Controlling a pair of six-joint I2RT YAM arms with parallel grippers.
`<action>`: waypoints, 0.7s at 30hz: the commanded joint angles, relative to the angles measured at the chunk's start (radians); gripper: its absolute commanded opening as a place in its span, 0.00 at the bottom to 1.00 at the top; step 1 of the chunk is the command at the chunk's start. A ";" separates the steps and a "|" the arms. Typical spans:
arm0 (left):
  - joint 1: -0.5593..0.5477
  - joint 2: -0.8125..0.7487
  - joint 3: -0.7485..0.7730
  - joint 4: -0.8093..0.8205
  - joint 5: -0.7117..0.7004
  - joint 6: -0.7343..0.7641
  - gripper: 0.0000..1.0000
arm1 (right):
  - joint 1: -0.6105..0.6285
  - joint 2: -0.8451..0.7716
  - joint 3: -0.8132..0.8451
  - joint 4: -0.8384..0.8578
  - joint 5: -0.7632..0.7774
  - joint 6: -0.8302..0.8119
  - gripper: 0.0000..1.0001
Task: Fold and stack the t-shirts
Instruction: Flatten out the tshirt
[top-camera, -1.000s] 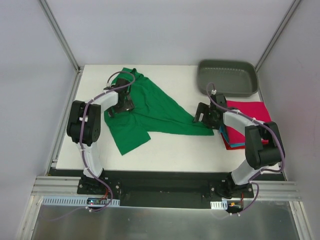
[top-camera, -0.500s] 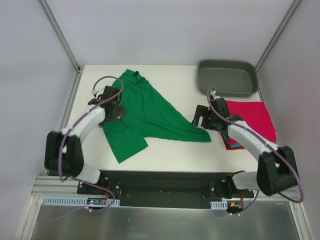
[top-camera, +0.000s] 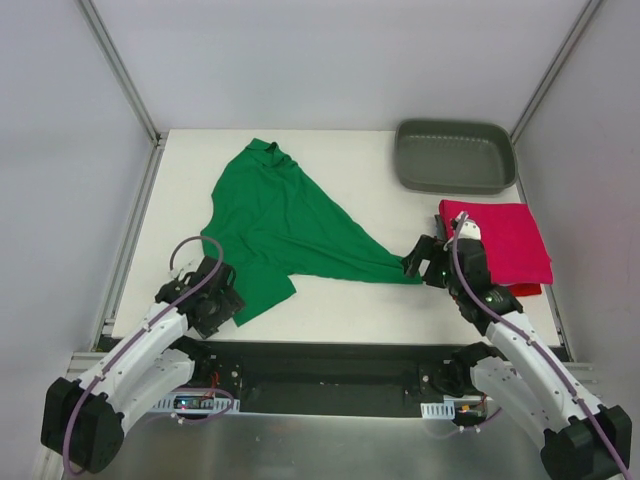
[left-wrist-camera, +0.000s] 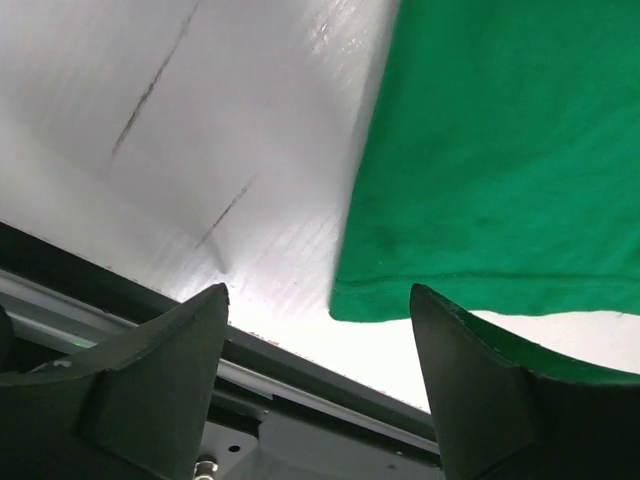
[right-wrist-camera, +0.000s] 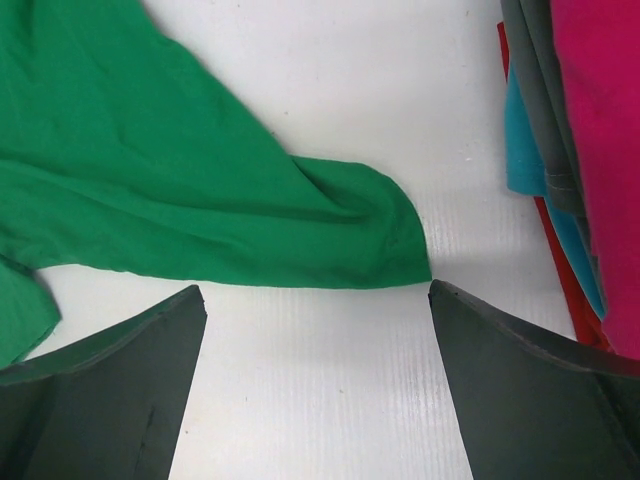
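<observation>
My left tool (left-wrist-camera: 318, 300) hung low near the front edge of the worktop (top-camera: 350, 300), fingers spread and nothing pinched. The hem corner of the green t-shirt (top-camera: 280, 215) lay flat just ahead of it, in line with the gap between the fingers. My right tool (right-wrist-camera: 315, 290) was also spread wide and empty, with the shirt's rounded, bunched end just ahead of its fingertips. Off its right finger sat the folded stack, the crimson-pink shirt (top-camera: 505, 240) on top, with teal (right-wrist-camera: 520, 150) and red (right-wrist-camera: 560, 260) edges showing beneath. The grey tray (top-camera: 455, 160) stood farther ahead.

I judged the step to be taking both ends of the green shirt so it could be pulled flat before folding. To do it well, I wanted each tool brought down until one finger slid under the cloth edge. The left should bite squarely on the hem corner, the right on the bunched end without dragging it. Neither should lift until both grips were sure. The right tool needed to stay clear of the stack beside it.
</observation>
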 joint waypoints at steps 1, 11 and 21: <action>-0.008 -0.062 -0.021 -0.039 0.042 -0.117 0.69 | -0.002 -0.017 0.013 0.013 0.033 0.000 0.96; -0.008 0.095 0.011 0.026 0.064 -0.084 0.53 | -0.006 0.055 0.020 0.007 0.027 -0.009 0.96; -0.015 0.209 -0.024 0.174 0.159 -0.075 0.38 | -0.012 0.072 0.020 -0.003 0.050 -0.008 0.96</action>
